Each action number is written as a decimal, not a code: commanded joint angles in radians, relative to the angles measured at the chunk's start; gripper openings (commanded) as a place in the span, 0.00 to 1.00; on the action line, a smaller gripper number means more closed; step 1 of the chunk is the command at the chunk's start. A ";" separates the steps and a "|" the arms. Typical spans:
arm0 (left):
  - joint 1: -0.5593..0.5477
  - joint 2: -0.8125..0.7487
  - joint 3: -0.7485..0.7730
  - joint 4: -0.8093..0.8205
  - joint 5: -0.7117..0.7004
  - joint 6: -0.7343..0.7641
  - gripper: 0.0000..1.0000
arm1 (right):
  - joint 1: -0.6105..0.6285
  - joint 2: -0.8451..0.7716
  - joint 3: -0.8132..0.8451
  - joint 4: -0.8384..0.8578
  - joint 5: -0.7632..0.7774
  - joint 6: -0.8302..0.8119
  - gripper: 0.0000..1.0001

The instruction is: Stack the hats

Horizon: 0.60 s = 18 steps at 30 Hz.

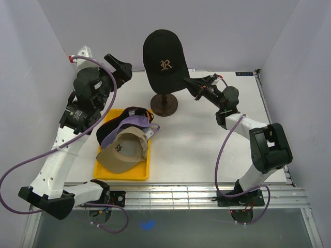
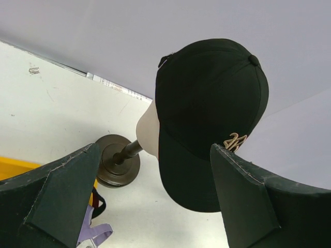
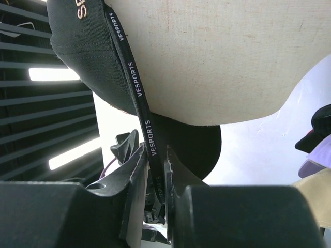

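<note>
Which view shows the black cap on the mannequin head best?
Top external: the black cap shows whole, front on, with its gold R. The left wrist view shows it larger, but the left gripper covers part of the letter. The right wrist view shows only part of it, with its band pinched in the right gripper.

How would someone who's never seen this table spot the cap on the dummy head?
At the far middle of the white table, a dark round stand carries a cream mannequin head. The black cap sits on that head. It alone is raised and bears a gold R; the other caps lie heaped in the yellow tray.
</note>
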 commanded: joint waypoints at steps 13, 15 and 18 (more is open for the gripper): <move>0.000 0.013 -0.027 0.017 0.012 -0.004 0.98 | 0.027 0.050 -0.027 -0.038 -0.037 -0.047 0.36; 0.000 0.015 -0.028 0.015 0.014 -0.004 0.97 | 0.027 0.055 -0.027 -0.040 -0.038 -0.048 0.38; 0.000 0.015 -0.036 0.018 0.015 -0.007 0.98 | 0.027 0.062 -0.024 -0.034 -0.043 -0.050 0.38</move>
